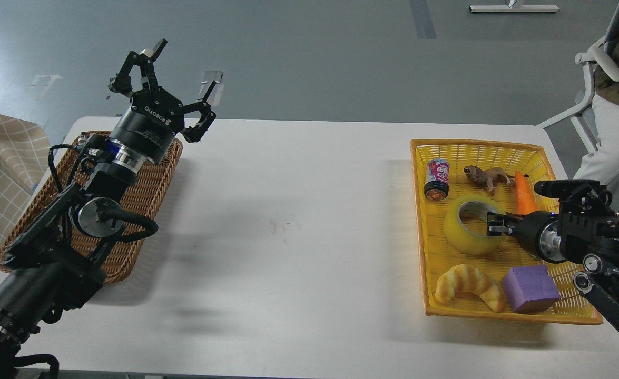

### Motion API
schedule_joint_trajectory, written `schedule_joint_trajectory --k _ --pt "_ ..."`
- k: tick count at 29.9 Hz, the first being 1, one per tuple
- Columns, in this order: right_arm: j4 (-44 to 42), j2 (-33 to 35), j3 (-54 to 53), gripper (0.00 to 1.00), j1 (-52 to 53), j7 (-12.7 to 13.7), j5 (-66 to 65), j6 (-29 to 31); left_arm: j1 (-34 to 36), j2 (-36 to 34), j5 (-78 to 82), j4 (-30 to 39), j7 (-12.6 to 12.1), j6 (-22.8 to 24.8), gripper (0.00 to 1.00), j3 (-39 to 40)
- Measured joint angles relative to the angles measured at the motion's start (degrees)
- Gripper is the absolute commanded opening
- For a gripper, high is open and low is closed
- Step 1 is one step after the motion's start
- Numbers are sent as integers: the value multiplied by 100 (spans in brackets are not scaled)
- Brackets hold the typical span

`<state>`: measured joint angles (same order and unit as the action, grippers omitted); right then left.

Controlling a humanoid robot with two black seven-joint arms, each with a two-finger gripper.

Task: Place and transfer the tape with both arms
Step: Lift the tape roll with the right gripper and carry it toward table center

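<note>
Single head view, high up, facing forward and down over the white table (288,252). Moderately near: whole table width fits, wicker basket (146,195) at left, yellow tray (421,221) at right, grey floor (314,58) beyond the far edge. Both arms enter from the near corners. No second view.

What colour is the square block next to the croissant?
Purple; the block beside the croissant shows best in the head view.

My right hand (491,223) reaches into the yellow basket (499,310) and touches the tape (464,231) at its rim; my left hand (175,79) hangs spread wide above the wicker basket (140,200).
</note>
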<state>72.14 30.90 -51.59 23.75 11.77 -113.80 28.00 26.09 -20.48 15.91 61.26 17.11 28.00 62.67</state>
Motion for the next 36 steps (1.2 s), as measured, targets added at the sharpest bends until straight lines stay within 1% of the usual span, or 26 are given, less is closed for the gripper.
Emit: schedule_joint_trajectory --k 6,12,15,20,28,36 --pt "198 67 -12 0 33 -8 21 0 0 16 0 -7 -1 0 98 -5" --pt "796 531 -33 0 85 -8 401 0 0 26 0 -17 -14 0 98 -15" --pt "984 700 -33 0 237 -8 508 0 5 27 0 -25 -14 0 98 -15" --pt "1022 745 -29 0 784 -12 551 0 20 26 0 -42 -14 0 98 -11" --pt "863 222 357 0 1713 -18 560 0 23 15 0 -45 -2 0 98 -8" --pt "204 -559 1060 0 2397 -7 551 0 36 23 0 -45 3 0 98 0"
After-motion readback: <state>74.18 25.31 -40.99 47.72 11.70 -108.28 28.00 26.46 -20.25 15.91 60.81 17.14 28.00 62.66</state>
